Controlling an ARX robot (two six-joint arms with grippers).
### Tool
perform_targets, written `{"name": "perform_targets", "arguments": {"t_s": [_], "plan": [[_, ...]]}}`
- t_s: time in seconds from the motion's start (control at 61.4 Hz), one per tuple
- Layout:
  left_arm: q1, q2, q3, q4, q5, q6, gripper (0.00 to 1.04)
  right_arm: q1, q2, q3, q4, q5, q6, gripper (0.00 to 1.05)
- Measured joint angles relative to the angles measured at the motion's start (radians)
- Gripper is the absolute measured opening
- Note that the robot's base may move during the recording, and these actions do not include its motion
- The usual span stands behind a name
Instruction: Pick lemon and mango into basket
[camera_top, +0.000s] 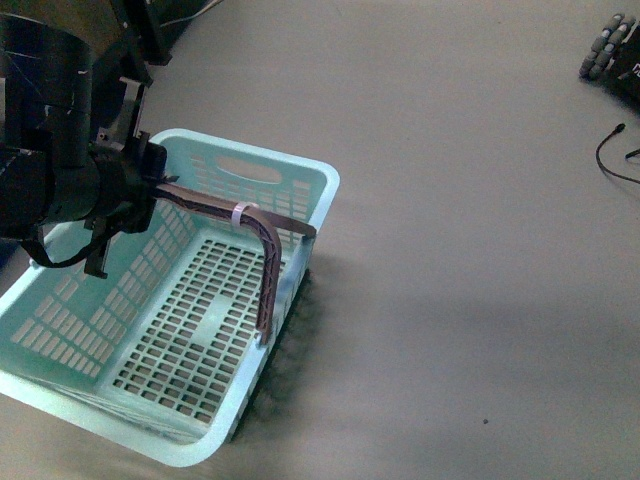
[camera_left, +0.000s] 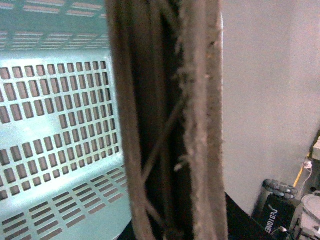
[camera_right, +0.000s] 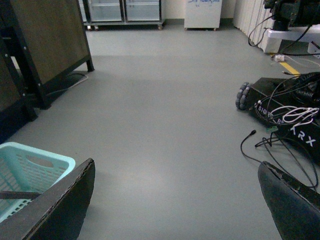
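The basket (camera_top: 190, 450) is sitting on the floor (camera_top: 480, 250) near the robot. The left gripper (camera_top: 135, 195) is holding the left end of its arched handle (camera_top: 268, 270) tightly. The right gripper (camera_right: 175, 180) is hanging over the floor, with its fingers (camera_right: 60, 210) wide apart.

The basket (camera_top: 322, 190) loses its near left corner to the front view's left edge. The left gripper (camera_top: 150, 190) and its dark arm (camera_top: 50, 150) cover part of the basket's left wall and the left end of the handle (camera_top: 265, 250), which the jaws clamp. In the left wrist view the handle is a close blur. Of the right gripper (camera_right: 176, 167) only parts of two fingers (camera_right: 60, 210) show, cut off by the picture's edge. Far right, a wheeled base (camera_top: 612, 45) runs out of the front view
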Motion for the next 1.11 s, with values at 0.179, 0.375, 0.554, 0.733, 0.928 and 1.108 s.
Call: {"name": "perform_targets", "arguments": {"t_s": [0.179, 0.375, 0.554, 0.733, 0.928, 1.108], "plan": [[-0.011, -0.073, -0.081, -0.012, 0.009, -0.011, 0.06, 0.000, 0.000, 0.000, 0.000, 0.000, 0.000, 0.96], [-0.004, -0.309, -0.209, -0.063, -0.003, -0.013, 0.05, 0.000, 0.000, 0.000, 0.000, 0.000, 0.000, 0.96], [0.042, -0.626, -0.309, -0.177, -0.005, -0.036, 0.05, 0.000, 0.000, 0.000, 0.000, 0.000, 0.000, 0.96], [0.092, -0.974, -0.329, -0.362, -0.003, -0.053, 0.05, 0.000, 0.000, 0.000, 0.000, 0.000, 0.000, 0.96], [0.116, -1.228, -0.303, -0.589, -0.018, -0.072, 0.05, 0.000, 0.000, 0.000, 0.000, 0.000, 0.000, 0.96], [0.105, -1.323, -0.257, -0.704, -0.045, -0.096, 0.05, 0.000, 0.000, 0.000, 0.000, 0.000, 0.000, 0.96]]}}
